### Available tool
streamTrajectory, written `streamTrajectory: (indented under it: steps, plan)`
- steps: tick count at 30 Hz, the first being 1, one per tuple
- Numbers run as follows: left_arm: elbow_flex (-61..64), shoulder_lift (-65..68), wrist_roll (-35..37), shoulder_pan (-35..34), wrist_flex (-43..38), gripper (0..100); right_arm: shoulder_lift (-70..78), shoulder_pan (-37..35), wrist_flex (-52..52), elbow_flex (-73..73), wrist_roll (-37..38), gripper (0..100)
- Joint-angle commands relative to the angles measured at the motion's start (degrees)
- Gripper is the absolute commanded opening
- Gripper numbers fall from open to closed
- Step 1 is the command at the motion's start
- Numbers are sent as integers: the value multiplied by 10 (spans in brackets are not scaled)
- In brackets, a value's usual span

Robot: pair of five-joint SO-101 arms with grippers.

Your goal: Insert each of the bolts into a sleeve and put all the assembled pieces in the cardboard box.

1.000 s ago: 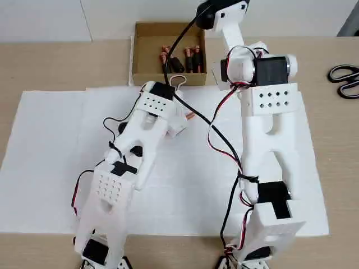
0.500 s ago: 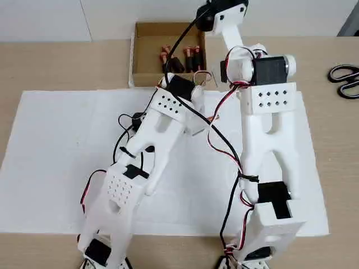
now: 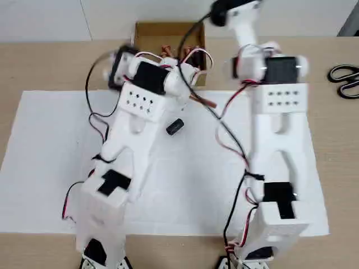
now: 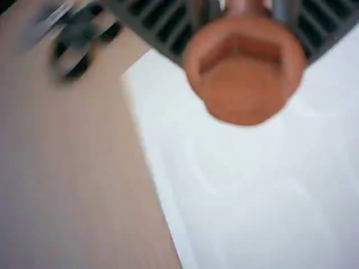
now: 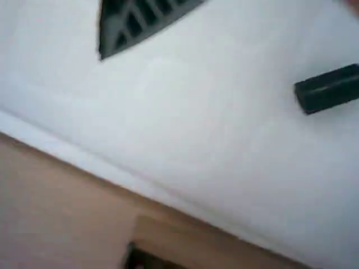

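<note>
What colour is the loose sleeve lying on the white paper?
Black; the sleeve shows best in the right wrist view.

No legible text or markings

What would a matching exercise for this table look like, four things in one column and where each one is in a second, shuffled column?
Things:
1. black sleeve
2. scissors
3. copper bolt
4. cardboard box

Places:
A. held in the left gripper
B. on the bare table, off the paper's right edge
C. lying loose on the white paper
D. at the far side of the table, beyond the paper

Pairs: 1-C, 2-B, 3-A, 4-D
</note>
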Motion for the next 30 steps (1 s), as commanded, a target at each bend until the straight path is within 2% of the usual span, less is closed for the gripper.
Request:
streamTrajectory:
  steps: [1,4,7,8,11,13,16,19,26,30]
  plan:
    - [72,-84,-319,-2,8,6,-47,70,-14,-8,-56,283]
    - [134,-135,-347,-24,7,6,-69,102,30,4,-258,233]
    - [175,-175,-355,-107,7,6,-61,76,95,47,-491,155]
    - [187,-181,-356,-138,7,6,-54,59,103,61,-537,146]
    - [235,-200,-355,-195,7,6,-25,-22,75,78,-600,185]
    - [255,-213,-353,-201,7,6,-9,-72,33,76,-649,257]
    - [259,-236,-352,-207,7,6,4,-94,-5,79,-772,374]
    - [260,-261,-355,-236,7,6,36,-99,-13,79,-802,408]
    - [259,-279,-354,-253,5,6,138,-189,-85,76,-853,367]
    - [258,-280,-353,-253,5,6,175,-219,-145,76,-858,342]
